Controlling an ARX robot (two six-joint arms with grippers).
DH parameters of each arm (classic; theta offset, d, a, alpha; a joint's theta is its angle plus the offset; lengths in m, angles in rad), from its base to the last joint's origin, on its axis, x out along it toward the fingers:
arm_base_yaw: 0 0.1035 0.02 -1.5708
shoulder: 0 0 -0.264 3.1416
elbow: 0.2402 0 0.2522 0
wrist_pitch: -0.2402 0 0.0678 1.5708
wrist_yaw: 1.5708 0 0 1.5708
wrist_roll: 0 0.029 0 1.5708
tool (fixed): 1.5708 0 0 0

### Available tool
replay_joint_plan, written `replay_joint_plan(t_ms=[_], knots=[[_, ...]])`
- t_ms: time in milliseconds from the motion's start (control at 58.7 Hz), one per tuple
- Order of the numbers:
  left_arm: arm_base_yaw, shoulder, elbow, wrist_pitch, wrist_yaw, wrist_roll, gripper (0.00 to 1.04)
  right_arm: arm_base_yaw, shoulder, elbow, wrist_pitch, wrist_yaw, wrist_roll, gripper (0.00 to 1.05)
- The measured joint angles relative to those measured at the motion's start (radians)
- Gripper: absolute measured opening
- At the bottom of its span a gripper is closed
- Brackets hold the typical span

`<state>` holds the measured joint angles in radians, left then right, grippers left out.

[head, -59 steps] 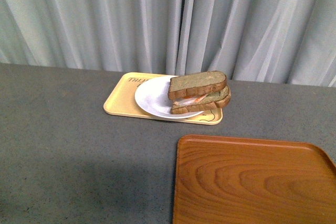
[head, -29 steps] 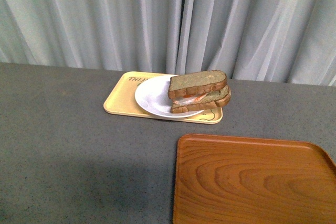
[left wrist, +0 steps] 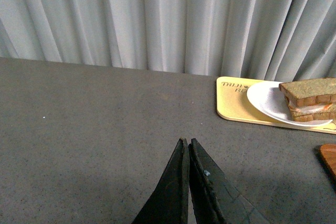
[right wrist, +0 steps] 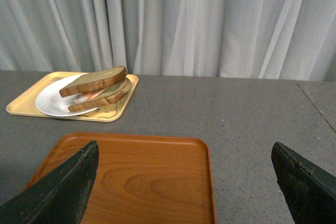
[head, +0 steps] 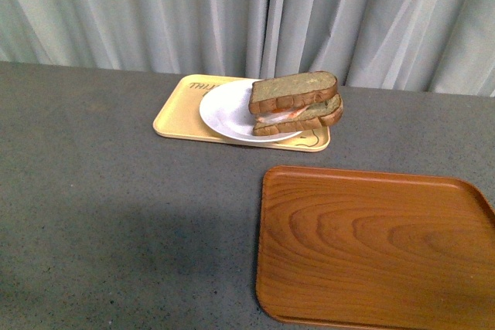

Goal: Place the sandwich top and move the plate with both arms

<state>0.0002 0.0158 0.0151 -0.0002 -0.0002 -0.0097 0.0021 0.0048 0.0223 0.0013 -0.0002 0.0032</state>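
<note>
Front view
Sandwich top (head: 293,92): lies on the lower slice and filling, at the right edge of the plate (head: 224,112).
Plate: rests on the yellow tray (head: 179,116), near the curtain (head: 155,13).
Wooden tray (head: 371,245): on the grey table (head: 116,214), nearer the camera than the yellow tray and apart from it.
Arms: neither shows here.

Left wrist view
Left gripper (left wrist: 188,145): jaws pressed together, tips meeting, nothing between them, above bare table.
Sandwich top (left wrist: 310,88): well beyond the jaws and off to one side, on the plate (left wrist: 265,100).
Yellow tray (left wrist: 233,103): under the plate, well apart from the jaws.
Wooden tray (left wrist: 328,158): only a corner shows.

Right wrist view
Right gripper (right wrist: 184,182): jaws spread wide, one finger (right wrist: 63,192) at each lower corner, empty.
Wooden tray (right wrist: 147,177): lies between and just beyond the jaws.
Sandwich top (right wrist: 94,80): farther out past the wooden tray, tilted on the stack.
Plate (right wrist: 52,100): on the yellow tray (right wrist: 21,107), well apart from the jaws.
</note>
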Motion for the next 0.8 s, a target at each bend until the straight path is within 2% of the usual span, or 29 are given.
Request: replay_joint_plan(t_ms=[153, 682, 801], knots=[[0.000, 0.000, 0.000, 0.000, 0.000, -0.001, 0.03, 0.000, 0.000, 0.000, 0.000, 0.000, 0.000, 0.96], [0.000, 0.000, 0.000, 0.000, 0.000, 0.000, 0.97, 0.000, 0.000, 0.000, 0.000, 0.000, 0.000, 0.96], [0.000, 0.000, 0.000, 0.000, 0.000, 0.002, 0.96, 0.000, 0.000, 0.000, 0.000, 0.000, 0.000, 0.96]])
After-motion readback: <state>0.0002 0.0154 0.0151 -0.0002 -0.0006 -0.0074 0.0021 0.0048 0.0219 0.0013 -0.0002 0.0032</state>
